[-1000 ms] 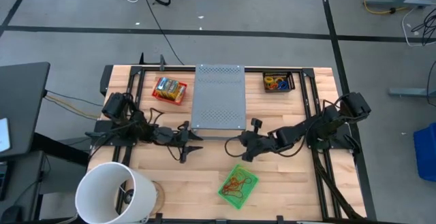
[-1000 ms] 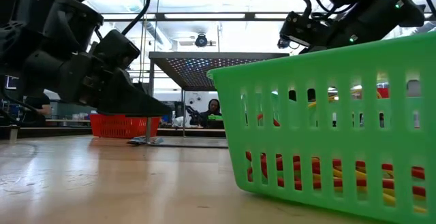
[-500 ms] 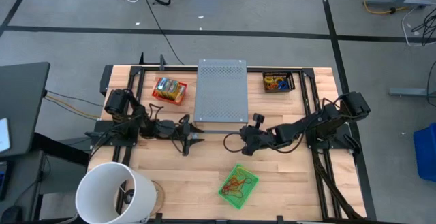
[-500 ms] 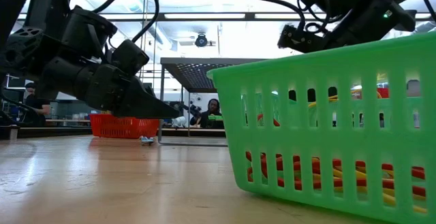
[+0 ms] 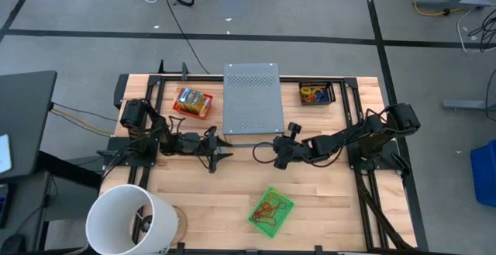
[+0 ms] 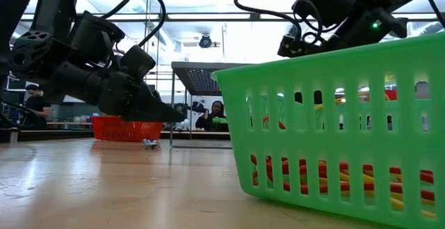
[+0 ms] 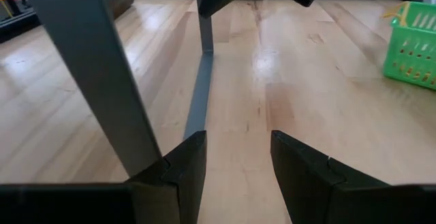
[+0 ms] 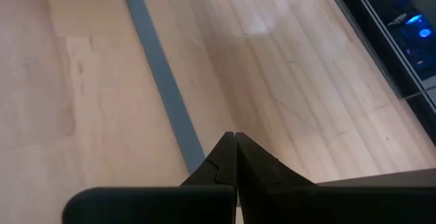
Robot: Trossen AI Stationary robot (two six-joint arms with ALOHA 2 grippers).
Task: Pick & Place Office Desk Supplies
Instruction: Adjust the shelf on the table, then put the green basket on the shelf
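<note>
The grey perforated metal box [image 5: 251,98] stands at the table's far middle on thin legs. My left gripper [image 5: 223,148] [image 7: 238,139] is open and low, at the box's near left corner. My right gripper [image 5: 277,140] [image 8: 236,137] is shut at the box's near base rail. Orange and red rubber bands lie in the green basket [image 5: 271,208] [image 6: 341,124] on the near side. Yellow-orange packets sit in the red basket [image 5: 193,102], and more coloured bands in the black basket [image 5: 315,94]. My left gripper meets the grey box's near left leg [image 7: 102,88] with the outer side of one finger [image 7: 180,166], coming level from the table's left. The leg stands upright on the table and nothing lies between the fingers. My right gripper has its shut fingertips [image 8: 228,149] at the box's flat base rail [image 8: 160,81], coming low from the table's right. The fingers hide the spot, so I cannot tell whether they touch it.
The big white bucket [image 5: 128,220] stands at the near left corner. Black frame rails run along the left, right and far edges. Bare wood lies between the grippers and the green basket. A person sits in the room beyond the table.
The grey box has slid along the table toward the far edge, staying upright. Both grippers have moved toward the far edge with it, the left one staying open and low, the right one drawing slightly toward the table's left.
</note>
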